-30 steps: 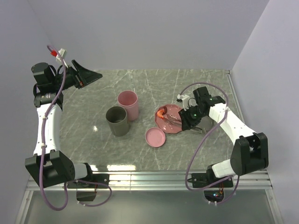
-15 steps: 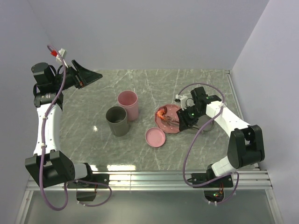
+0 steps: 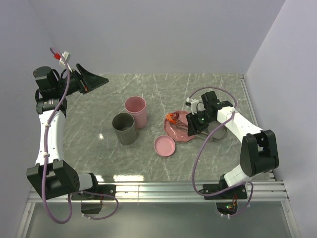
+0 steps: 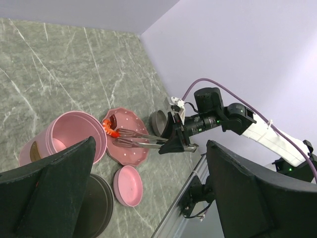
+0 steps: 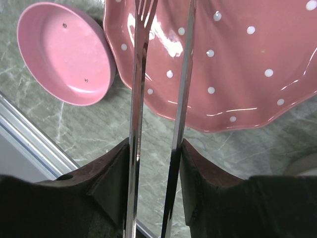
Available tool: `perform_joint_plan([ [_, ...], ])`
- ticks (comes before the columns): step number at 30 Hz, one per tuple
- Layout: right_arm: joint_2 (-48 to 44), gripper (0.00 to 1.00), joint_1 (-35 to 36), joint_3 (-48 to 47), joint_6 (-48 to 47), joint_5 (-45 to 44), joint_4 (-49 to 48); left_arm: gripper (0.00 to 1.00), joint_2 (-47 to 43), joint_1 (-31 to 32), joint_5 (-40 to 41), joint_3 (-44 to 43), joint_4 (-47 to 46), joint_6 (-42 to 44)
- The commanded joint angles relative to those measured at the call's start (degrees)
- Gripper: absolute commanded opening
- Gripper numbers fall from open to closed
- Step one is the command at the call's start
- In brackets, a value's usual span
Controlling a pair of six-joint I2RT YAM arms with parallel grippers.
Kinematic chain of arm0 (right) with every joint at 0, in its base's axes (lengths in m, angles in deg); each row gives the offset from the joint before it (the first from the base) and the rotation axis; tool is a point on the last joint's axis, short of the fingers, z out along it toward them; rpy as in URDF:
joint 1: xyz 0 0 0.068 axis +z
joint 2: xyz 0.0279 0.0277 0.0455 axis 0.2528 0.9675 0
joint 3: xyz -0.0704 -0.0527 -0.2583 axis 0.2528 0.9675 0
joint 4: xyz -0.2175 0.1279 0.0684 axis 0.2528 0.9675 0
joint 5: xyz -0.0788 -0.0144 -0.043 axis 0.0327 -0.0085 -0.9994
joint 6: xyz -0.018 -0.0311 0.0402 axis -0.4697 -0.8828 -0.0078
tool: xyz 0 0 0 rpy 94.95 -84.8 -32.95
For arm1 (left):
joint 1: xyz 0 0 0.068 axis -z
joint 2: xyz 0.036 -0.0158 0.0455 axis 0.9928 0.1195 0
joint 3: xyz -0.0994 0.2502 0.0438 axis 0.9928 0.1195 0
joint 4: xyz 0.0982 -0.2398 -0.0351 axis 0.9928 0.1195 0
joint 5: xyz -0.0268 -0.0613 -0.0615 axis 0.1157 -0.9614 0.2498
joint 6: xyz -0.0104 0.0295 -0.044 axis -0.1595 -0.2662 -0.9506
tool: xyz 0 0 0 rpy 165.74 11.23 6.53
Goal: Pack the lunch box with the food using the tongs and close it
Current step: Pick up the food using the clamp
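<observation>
Right fingers clamp tongs, tips at shrimp on plate; left fingers spread, idle; packing and closing remain.

Our arms show white links and black joints; purple cables trail behind the black left end effector and right end effector, where tiny green lights seemingly glow.

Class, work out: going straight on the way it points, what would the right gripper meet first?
Likely the speckled plate, just ahead of the right gripper; its tongs aim at the shrimp. Height unclear.
</observation>
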Motion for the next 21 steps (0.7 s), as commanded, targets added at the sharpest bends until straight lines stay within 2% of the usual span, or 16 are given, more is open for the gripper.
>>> perform_joint_plan([
  [1, -0.97, 0.48, -0.4, -1.41, 2.1, -0.16, -2.83, 0.99, -0.92, -0.31, -1.01, -0.66, -1.31, 0.76],
  [12, -5.72, 0.48, -0.66, -0.01, -0.01, -2.45, -1.07, 0.99, -0.92, -0.31, -1.01, -0.23, -2.28, -0.03],
  [16, -4.32, 0.5, -0.57, -0.62, 0.6, -2.18, -2.13, 0.99, -0.92, -0.22, -1.45, 0.3, -3.42, -0.91],
  [21, -2.56, 0.51, -0.49, -2.2, 0.78, -0.69, -2.04, 0.99, -0.92, -0.22, -1.19, -1.1, -0.61, 1.55],
])
